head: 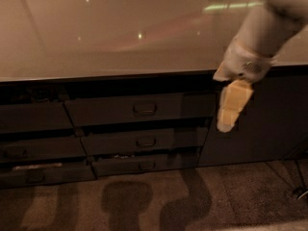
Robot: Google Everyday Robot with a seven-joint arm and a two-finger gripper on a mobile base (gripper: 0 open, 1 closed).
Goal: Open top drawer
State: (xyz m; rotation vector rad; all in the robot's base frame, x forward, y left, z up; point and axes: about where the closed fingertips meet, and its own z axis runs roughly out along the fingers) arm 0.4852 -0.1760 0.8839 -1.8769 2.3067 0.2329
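Note:
The top drawer point(115, 110) is the widest dark grey front, right under the counter edge, with a small rectangular handle point(144, 109) at its centre. My gripper point(233, 106), pale yellow below a white wrist, hangs to the right of that handle, in front of the drawer front's right end and at about its height. It is well apart from the handle. My arm reaches down to it from the upper right corner.
A glossy beige counter point(120, 37) tops the cabinet. Two narrower drawers point(144, 142) sit below the top one. Another drawer stack point(33, 134) is at the left, a dark cabinet door point(260, 124) at the right. Carpet point(154, 201) lies in front, cables point(298, 191) at the lower right.

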